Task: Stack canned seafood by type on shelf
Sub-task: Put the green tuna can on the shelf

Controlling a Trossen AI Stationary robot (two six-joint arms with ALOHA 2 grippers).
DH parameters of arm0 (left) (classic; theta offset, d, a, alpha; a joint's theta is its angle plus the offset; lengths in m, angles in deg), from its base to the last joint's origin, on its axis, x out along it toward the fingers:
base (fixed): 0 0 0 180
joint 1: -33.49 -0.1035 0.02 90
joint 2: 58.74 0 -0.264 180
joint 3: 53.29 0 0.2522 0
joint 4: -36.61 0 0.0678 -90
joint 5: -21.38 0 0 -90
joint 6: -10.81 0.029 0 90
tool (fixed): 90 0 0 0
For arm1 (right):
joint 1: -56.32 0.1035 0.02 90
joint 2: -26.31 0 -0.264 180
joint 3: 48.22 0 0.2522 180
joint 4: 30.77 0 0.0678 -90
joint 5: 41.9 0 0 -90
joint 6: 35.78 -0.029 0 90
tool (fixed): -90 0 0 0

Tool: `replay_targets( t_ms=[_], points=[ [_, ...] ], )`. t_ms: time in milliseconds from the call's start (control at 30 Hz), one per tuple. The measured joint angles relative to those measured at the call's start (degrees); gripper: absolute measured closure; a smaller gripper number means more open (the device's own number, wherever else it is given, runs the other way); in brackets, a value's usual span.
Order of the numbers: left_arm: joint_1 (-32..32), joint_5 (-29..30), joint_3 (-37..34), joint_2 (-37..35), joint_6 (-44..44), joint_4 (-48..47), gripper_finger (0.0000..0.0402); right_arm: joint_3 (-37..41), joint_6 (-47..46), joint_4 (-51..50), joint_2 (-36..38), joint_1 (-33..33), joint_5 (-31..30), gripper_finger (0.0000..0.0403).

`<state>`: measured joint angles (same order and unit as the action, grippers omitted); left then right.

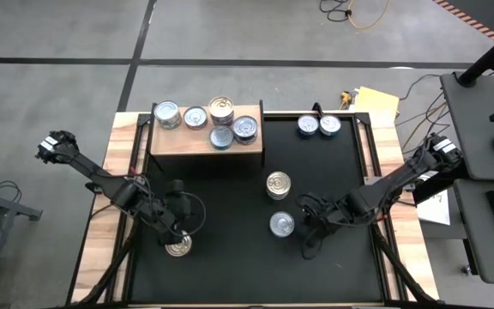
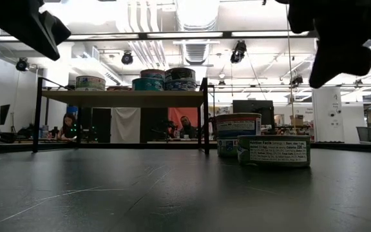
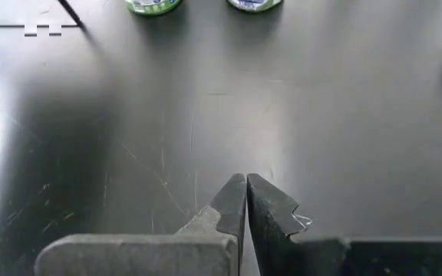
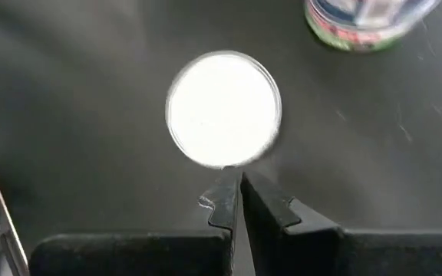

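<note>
The shelf (image 1: 206, 142), a light-brown wooden stand with a flat top on dark legs, is set at the far edge of the black table. Five tins are carried on its top: a silver-topped tin (image 1: 167, 114) at the left end, a blue-labelled tin (image 1: 195, 117) beside it, then a gold-topped tin (image 1: 221, 109) with two blue-labelled tins, (image 1: 221, 136) and (image 1: 245, 129), touching it. Two further blue-labelled tins, (image 1: 308, 126) and (image 1: 329, 125), are seen side by side on the table just right of the shelf. A gold-topped tin (image 1: 279, 184) stands upright in front of the shelf's right end, a silver-topped tin (image 1: 282, 225) nearer still, and another gold-topped tin (image 1: 178, 247) well in front of the shelf's left end.
</note>
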<state>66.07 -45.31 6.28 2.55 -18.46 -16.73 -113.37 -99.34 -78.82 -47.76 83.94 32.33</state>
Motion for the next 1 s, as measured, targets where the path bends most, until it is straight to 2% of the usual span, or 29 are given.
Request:
replay_targets(
  t_ms=[267, 533, 633, 733, 833, 1000],
  points=[
    [0.0, 0.1, 0.7, 0.1, -0.9, 1.2, 0.0401, 5.8, 7.7, 12.4, 0.0, 2.2, -8.9, 0.0390],
    [0.2, -0.3, -0.9, 2.2, -0.4, 8.6, 0.0401, 10.5, 1.2, 13.6, 0.0, 4.0, -16.0, 0.0390],
    [1.0, -0.6, -0.9, 3.6, -2.4, 8.3, 0.0401, 12.7, -1.9, 13.7, 0.0, 4.8, -17.2, 0.0390],
    [1.7, -3.4, -0.9, 4.5, -4.9, 8.3, 0.0401, 15.1, -3.9, 15.5, -0.9, 5.0, -17.6, 0.0390],
    [2.3, -5.7, -0.9, 4.9, -7.8, 8.2, 0.0401, 16.3, -3.1, 18.7, -3.0, 5.1, -18.1, 0.0390],
    [2.9, -5.9, -0.9, 4.9, -10.8, 8.2, 0.0401, 16.2, -2.4, 20.7, -7.9, 5.1, -19.0, 0.0390]
  ],
)
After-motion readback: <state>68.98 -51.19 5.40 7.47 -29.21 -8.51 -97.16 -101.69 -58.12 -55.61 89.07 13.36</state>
